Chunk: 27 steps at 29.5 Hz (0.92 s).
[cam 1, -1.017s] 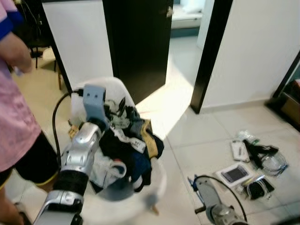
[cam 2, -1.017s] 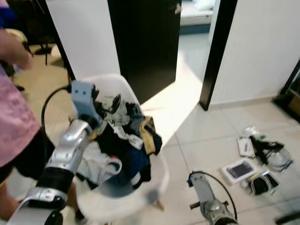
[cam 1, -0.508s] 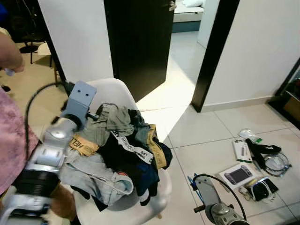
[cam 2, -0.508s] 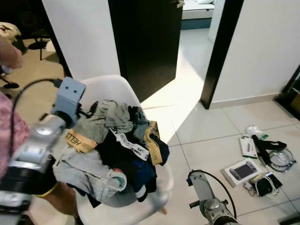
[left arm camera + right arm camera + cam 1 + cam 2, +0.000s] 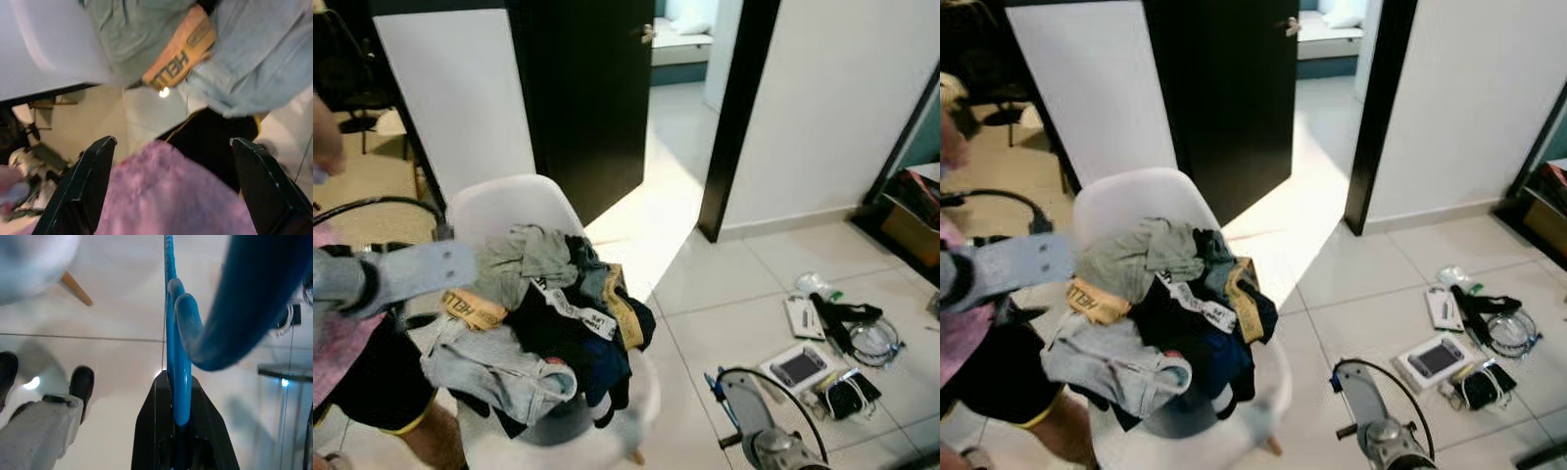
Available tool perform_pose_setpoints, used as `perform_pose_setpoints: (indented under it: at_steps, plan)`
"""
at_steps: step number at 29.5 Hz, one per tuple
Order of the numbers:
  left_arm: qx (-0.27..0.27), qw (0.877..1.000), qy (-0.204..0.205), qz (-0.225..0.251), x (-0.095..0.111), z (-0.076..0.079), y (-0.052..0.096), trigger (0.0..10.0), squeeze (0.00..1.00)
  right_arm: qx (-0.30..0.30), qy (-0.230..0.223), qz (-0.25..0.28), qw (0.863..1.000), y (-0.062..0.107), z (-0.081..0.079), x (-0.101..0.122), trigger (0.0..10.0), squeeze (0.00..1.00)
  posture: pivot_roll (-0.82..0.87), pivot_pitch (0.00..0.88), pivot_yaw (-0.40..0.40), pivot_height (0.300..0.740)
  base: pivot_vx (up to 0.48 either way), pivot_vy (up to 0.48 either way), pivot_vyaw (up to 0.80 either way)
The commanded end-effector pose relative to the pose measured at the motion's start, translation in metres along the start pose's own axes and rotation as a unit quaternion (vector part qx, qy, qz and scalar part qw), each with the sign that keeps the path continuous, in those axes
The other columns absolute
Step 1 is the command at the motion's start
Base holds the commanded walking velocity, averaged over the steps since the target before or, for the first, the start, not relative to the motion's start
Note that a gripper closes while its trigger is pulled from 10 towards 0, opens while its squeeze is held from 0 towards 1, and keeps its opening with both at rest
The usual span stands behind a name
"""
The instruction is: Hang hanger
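The right gripper (image 5: 177, 440) hangs low, close to the robot's own body, over the pale floor tiles (image 5: 1371, 313). Its two black fingers are squeezed tight on a blue hanger (image 5: 178, 377). The thin blue bar sits right between them, so it cannot slip out while the robot walks. The hook part curves big and blurry near the camera. From the head, the right arm (image 5: 759, 431) shows at the bottom with a black cable looping over it, and a bit of blue pokes out just beside it.

The left arm (image 5: 382, 274) is held up and out to the robot's left, higher than the chair seat. The left gripper (image 5: 166, 191) has its fingers spread wide with nothing in them. It looks ready to help, but I cannot tell what for. Between those fingers you can see a person's pink shirt (image 5: 161, 196). That person (image 5: 342, 372) stands very near the arm, so a bump could happen.

Next comes a white chair (image 5: 1136, 201) with a heap of clothes (image 5: 1165, 304) on it. They are piled there, not hung, with a grey top, jeans and a yellow band.

On the floor to the right lie small gadgets and cables (image 5: 837, 343).

Farther off are a dark door (image 5: 1224, 88) and an open doorway. No rail or hook to hang the hanger on can be seen, so I think the robot must find one first.
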<state>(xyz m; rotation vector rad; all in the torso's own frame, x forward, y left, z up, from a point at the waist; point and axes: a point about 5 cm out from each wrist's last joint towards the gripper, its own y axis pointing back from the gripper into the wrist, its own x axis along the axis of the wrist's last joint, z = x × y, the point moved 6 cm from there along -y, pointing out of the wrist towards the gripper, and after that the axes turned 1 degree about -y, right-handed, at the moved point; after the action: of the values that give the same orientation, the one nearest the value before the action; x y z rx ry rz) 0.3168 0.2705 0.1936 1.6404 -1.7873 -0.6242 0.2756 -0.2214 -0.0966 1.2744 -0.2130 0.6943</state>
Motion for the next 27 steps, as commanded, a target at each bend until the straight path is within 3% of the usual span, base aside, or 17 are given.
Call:
perform_pose_setpoints:
  at_steps: [1, 6, 9, 10, 13, 15, 18, 22, 24, 27]
  plan:
    - [-0.02, 0.999, -0.03, -0.024, -0.008, 0.004, 0.001, 10.0, 0.0, 0.006, -0.002, 0.002, 1.0, 0.0, -0.004, 0.002, 10.0, 0.0, 0.06, 0.0, -0.011, 0.74, 0.0, 0.0, 0.0]
    - [-0.04, 0.998, -0.05, -0.024, -0.005, 0.01, -0.004, 10.0, 0.0, 0.007, -0.001, 0.002, 1.0, 0.0, -0.004, 0.002, 10.0, 0.0, 0.07, 0.0, -0.015, 0.74, 0.0, 0.0, 0.0]
    - [-0.106, 0.988, -0.113, 0.008, 0.022, 0.037, -0.025, 10.0, 0.0, 0.009, 0.0, 0.002, 1.0, 0.0, -0.005, 0.003, 10.0, 0.0, 0.07, 0.0, -0.013, 0.74, 0.0, 0.0, 0.0]
    - [-0.106, 0.988, -0.113, 0.008, 0.022, 0.037, -0.025, 10.0, 0.0, 0.009, 0.0, 0.002, 1.0, 0.0, -0.005, 0.003, 10.0, 0.0, 0.07, 0.0, -0.013, 0.74, 0.0, 0.0, 0.0]
    - [-0.16, 0.978, -0.132, 0.026, 0.032, 0.059, -0.031, 10.0, 0.0, 0.01, -0.001, 0.001, 1.0, 0.0, -0.006, 0.004, 10.0, 0.0, 0.07, 0.0, -0.006, 0.74, 0.0, 0.0, 0.0]
    - [-0.16, 0.978, -0.132, 0.026, 0.032, 0.059, -0.031, 10.0, 0.0, 0.01, -0.001, 0.001, 1.0, 0.0, -0.006, 0.004, 10.0, 0.0, 0.07, 0.0, -0.006, 0.74, 0.0, 0.0, 0.0]
    - [-0.197, 0.97, -0.137, 0.034, 0.033, 0.075, -0.036, 10.0, 0.0, 0.01, 0.0, 0.002, 1.0, 0.0, -0.007, 0.005, 10.0, 0.0, 0.07, 0.0, 0.0, 0.74, 0.0, 0.0, 0.0]
    - [-0.201, 0.969, -0.139, 0.031, 0.031, 0.078, -0.042, 10.0, 0.0, 0.01, -0.001, 0.003, 1.0, 0.0, -0.008, 0.005, 10.0, 0.0, 0.07, 0.0, 0.005, 0.74, 0.0, 0.0, 0.0]
    - [-0.166, 0.974, -0.152, 0.028, 0.033, 0.067, -0.055, 10.0, 0.0, 0.01, -0.003, 0.005, 1.0, 0.0, -0.009, 0.006, 10.0, 0.0, 0.07, 0.0, 0.009, 0.74, 0.0, 0.0, 0.0]
    - [-0.169, 0.974, -0.15, 0.025, 0.032, 0.068, -0.06, 10.0, 0.0, 0.01, -0.003, 0.006, 1.0, 0.0, -0.009, 0.006, 10.0, 0.0, 0.07, 0.0, 0.008, 0.74, 0.0, 0.0, 0.0]
